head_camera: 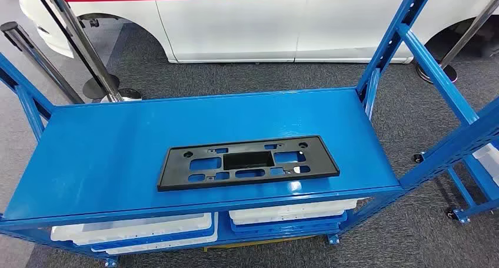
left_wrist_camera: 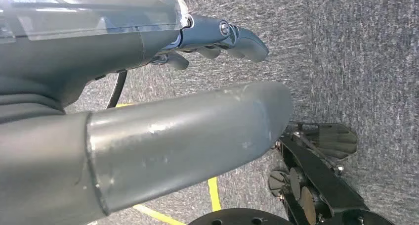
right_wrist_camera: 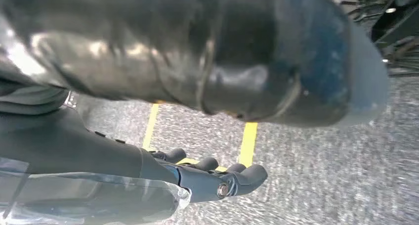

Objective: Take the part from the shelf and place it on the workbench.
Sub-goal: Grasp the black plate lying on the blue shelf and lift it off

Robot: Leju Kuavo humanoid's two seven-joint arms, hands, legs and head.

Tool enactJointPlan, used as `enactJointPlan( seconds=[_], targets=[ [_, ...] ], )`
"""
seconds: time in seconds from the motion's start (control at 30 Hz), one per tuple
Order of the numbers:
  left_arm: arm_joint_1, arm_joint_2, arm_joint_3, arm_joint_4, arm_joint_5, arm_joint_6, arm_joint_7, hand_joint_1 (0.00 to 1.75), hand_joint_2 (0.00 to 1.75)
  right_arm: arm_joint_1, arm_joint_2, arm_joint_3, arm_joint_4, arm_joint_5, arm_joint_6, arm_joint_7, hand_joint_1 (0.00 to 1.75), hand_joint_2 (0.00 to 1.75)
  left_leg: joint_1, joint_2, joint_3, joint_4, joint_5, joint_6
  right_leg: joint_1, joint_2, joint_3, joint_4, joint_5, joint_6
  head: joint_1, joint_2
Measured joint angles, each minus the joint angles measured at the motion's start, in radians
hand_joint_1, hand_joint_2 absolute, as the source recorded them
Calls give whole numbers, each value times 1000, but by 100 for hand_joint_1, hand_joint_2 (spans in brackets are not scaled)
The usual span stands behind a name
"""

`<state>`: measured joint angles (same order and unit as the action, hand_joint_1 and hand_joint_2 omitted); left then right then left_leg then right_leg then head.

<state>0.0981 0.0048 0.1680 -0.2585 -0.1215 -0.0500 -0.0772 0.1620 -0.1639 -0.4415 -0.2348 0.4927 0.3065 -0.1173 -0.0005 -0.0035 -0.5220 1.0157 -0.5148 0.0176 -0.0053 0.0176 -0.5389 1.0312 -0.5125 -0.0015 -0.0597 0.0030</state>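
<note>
White bins (head_camera: 132,230) sat nearest, on the lower level under the blue shelf (head_camera: 88,156), with a second stack (head_camera: 288,212) to their right. On the shelf's top, a little right of centre and toward the near edge, the black part (head_camera: 247,162) lay flat, nothing touching it. Both arms hung low over grey carpet: the left hand (left_wrist_camera: 197,42) held nothing, its fingers apart and loosely bent, and the right hand (right_wrist_camera: 207,178) likewise held nothing, fingers slightly curled and apart. Since the part was thin, wide and flush on smooth metal, fingers would likely struggle to get under an edge; a push might slide it off the near lip. Blue uprights (head_camera: 391,44) at far right could catch a rising right arm.
</note>
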Motion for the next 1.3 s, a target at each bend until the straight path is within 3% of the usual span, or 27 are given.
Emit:
enactJointPlan(
  seconds=[0.1, 0.2, 0.27, 0.37, 0.43, 0.53, 0.6, 0.7, 0.83, 1.0, 1.3],
  targets=[
    [-10, 4, 26, 25, -13, -7, -8, 0, 0, 1, -22, -63, 33, 50, 29, -9, 0, 0, 0, 0, 1, 0, -1, 0, 0, 0, 0, 0, -1, 1, 0, 0],
    [-28, 9, 100, 82, -70, -43, -45, 0, 0, 6, -43, -254, 80, 219, 90, -53, 0, 0, 0, -2, 2, 0, -1, 1, 0, -1, 3, 0, -2, 2, 0, 0],
    [-32, 4, 148, 113, -85, -63, -97, 0, 0, 15, 9, -398, -28, 339, 51, -170, 0, 0, 2, -3, -2, -1, 0, 0, 2, -2, 3, 0, 0, 2, 2, 0],
    [-39, -12, 209, 161, -43, -73, -175, 0, 0, -14, 125, -580, -422, 248, -44, -436, 0, 0, -4, 7, -2, -1, 0, 2, -5, 7, -4, 2, 2, 5, 3, 0],
    [-42, -16, 229, 182, -26, -93, -192, 0, 0, -49, 136, -712, -664, 169, 107, -475, 0, 0, -11, 3, 3, -2, 1, 6, -11, 3, -1, 5, -2, 11, 3, 0],
    [-36, -17, 240, 202, 2, -111, -193, 0, 0, -87, 138, -882, -987, 169, 445, -494, 0, 0, -11, -10, 3, 0, 2, 8, -11, -10, 4, 5, -5, 13, 4, 0],
    [-32, -17, 245, 213, 23, -113, -191, 0, 0, -102, 188, -933, -1214, 175, 594, -534, 0, 0, -10, -11, 3, 0, 2, 8, -10, -11, 4, 4, -5, 13, 4, 0],
    [-35, -17, 247, 222, 64, -80, -202, 0, 0, -99, 304, -942, -1499, 168, 665, -571, 0, 0, -10, -12, 6, -1, 2, 8, -10, -11, 3, 5, -6, 12, 3, 0],
    [-54, -17, 247, 226, 134, -2, -216, 0, 0, -36, 389, -863, -1733, 142, 582, -582, 0, 0, -8, -12, 6, -2, 1, 7, -8, -11, 3, 6, -7, 11, 4, 0],
    [-77, -21, 246, 230, 171, 36, -204, 0, 0, 52, 423, -723, -1859, 130, 496, -583, 0, 0, -8, -12, 7, -2, 1, 7, -8, -11, 4, 5, -7, 10, 4, 0],
    [-85, -26, 244, 233, 195, 46, -204, 0, 0, 129, 431, -614, -1935, 109, 464, -579, 0, 0, -8, -11, 7, -2, 1, 7, -8, -11, 4, 4, -7, 11, 4, 0]
  ],
)
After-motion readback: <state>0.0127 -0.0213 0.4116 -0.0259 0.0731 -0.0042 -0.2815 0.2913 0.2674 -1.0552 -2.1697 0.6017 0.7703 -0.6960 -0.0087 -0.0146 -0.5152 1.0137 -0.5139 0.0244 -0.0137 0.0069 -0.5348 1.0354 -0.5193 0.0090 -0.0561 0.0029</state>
